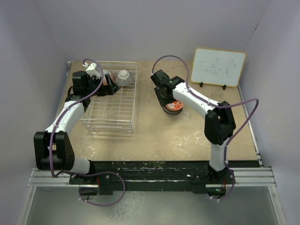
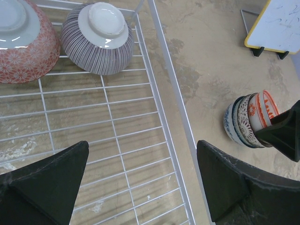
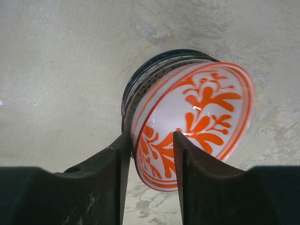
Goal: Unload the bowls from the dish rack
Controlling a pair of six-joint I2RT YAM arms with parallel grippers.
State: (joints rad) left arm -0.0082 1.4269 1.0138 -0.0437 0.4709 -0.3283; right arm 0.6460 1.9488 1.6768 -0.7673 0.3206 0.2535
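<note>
While I watch the top view, my right gripper (image 1: 169,101) sits over a stack of bowls (image 2: 240,123) on the table (image 1: 154,140), just toward 2 o'clock from the middle. Its wrist camera shows the fingers (image 3: 117,159) opening around the rim of the red-orange bowl (image 3: 197,117). One is inside the wall and one outside, the inside one clear of it. That bowl is the top of the stack, with the dark rims of the others showing behind it at 10 o'clock. It leans off level from the ones below. I think three bowls are under it, but the rims crowd too closely for me to be sure.

My left gripper (image 2: 145,183) hangs over the dish rack (image 1: 110,110), which lies at 10 o'clock on the table. Its fingers are spread wide with only bare wire grid between them. Two bowls are in the rack, both upside down with their foot rings up, at its 12 o'clock end. The pink bowl (image 2: 23,47) and the purple striped bowl (image 2: 98,42) stand side by side, touching or nearly so. A whiteboard (image 1: 219,67) stands propped at the table's 1 o'clock corner, well apart from the stack.
</note>
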